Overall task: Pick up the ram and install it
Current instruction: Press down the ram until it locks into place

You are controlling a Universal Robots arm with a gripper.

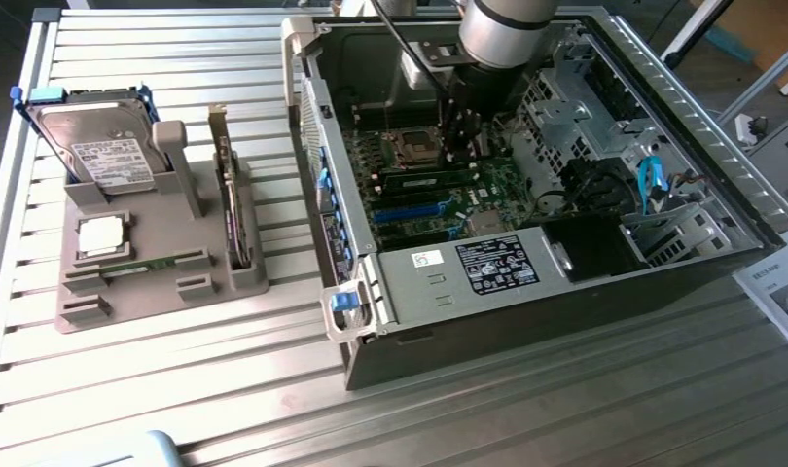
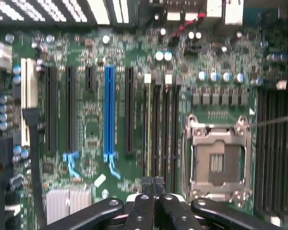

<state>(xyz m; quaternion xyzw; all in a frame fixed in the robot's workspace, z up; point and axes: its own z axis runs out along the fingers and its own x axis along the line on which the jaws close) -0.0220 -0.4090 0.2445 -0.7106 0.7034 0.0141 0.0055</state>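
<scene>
End effector closed, above motherboard slots.

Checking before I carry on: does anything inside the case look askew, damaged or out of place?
Nothing stands out. The gripper is shut just above the memory slots, which run straight and parallel. The processor socket sits empty, with no visible damage.

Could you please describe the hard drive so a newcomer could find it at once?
On the exterior view's left of the open computer case stands a grey holder. The hard drive leans at its far end: the largest part there, silver-topped, white-labelled, in a blue frame.
</scene>
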